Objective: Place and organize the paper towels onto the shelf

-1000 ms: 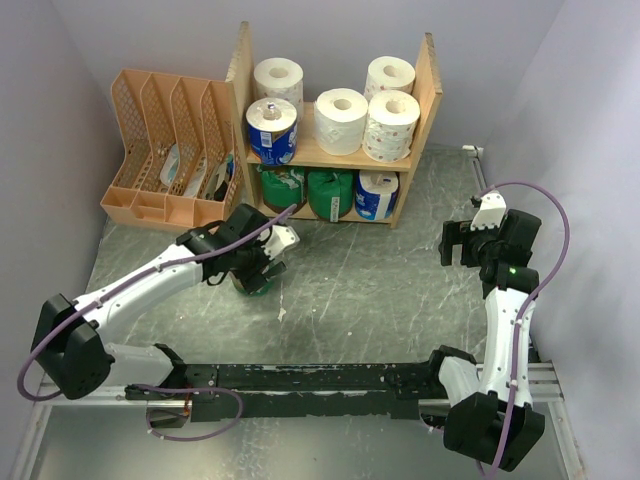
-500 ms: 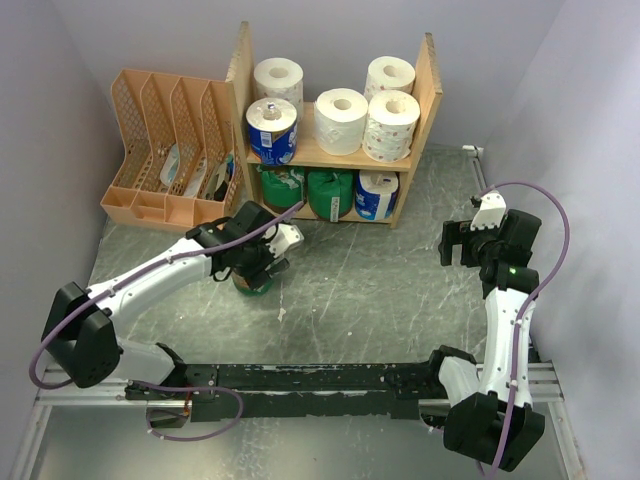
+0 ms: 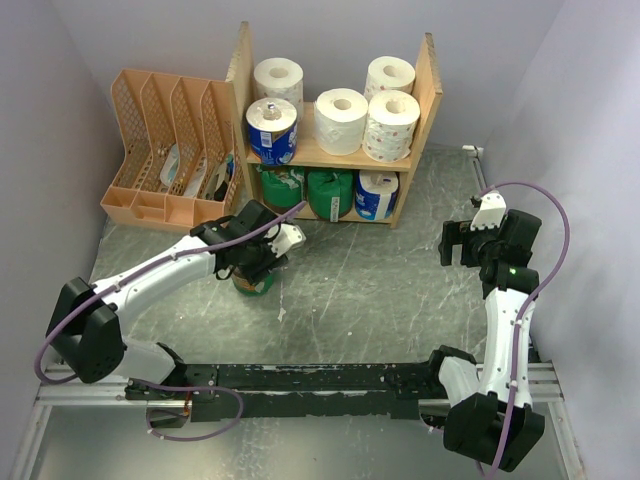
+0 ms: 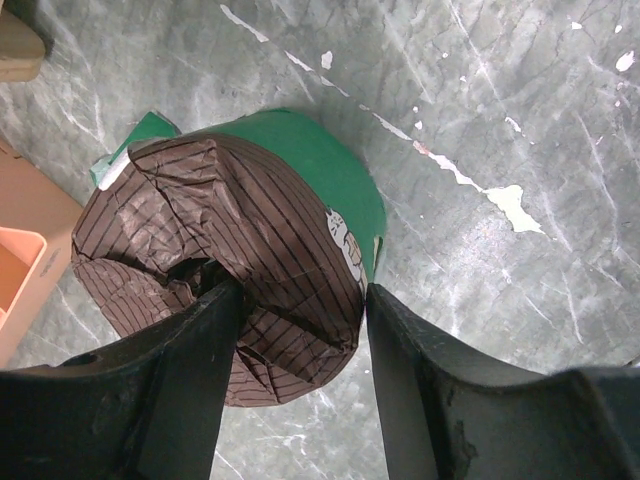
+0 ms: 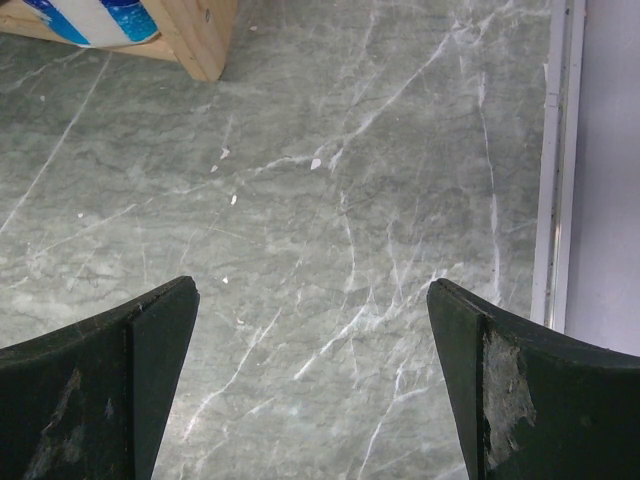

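Surface (image 3: pixel 400 290): grey marble, carrying green-brown wrapped roll (image 4: pixel 270 230) before the shelf (image 3: pixel 431 80).
Left jaws: astride roll's wall; grip not determinable.
Right jaws: spread, empty.
Risk: roll may be tipped if pinched off-centre.

Crinkled brown-striped wrap over the end of the green-wrapped roll (image 4: pixel 250 230), left hand (image 4: pixel 298 292) in matt black plastic, smooth marble-look table (image 4: pixel 500 90) flecked with white chips, shelf (image 3: pixel 431 80) in pale matt wood, organizer (image 3: pixel 150 110) in peach slotted plastic.
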{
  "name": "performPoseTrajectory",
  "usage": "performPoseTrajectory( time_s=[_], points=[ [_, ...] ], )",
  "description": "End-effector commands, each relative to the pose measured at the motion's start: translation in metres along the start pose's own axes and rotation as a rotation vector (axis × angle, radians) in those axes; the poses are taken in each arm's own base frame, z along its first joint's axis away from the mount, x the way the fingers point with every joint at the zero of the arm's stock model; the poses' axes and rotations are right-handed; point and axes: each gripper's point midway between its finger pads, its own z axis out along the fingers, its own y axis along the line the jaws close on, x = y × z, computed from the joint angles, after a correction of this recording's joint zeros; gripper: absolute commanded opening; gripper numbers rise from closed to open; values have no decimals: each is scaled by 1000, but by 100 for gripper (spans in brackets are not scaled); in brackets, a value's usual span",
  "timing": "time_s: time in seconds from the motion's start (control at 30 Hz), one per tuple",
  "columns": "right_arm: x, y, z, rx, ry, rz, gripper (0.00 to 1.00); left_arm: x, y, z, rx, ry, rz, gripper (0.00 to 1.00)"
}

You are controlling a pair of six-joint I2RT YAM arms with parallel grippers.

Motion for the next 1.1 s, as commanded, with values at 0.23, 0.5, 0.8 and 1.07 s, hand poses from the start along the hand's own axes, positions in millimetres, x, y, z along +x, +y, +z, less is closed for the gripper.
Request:
performPoseTrajectory(
  time_s=[0.23, 0.5, 0.8, 1.07],
  points=[
    [-2, -1, -3, 6, -17, -7, 100, -9, -3, -4, 32, -11, 17, 52],
    [-2, -1, -3, 5, -17, -6, 100, -11, 4, -9, 8, -12, 61, 31],
    [-2, -1, -3, 8, -16, -5, 100, -5, 3, -10, 35, 37, 130, 7],
    [-1, -2, -2, 7, -14, -5, 100, -32, 11, -34, 38, -34, 202, 7]
  ],
)
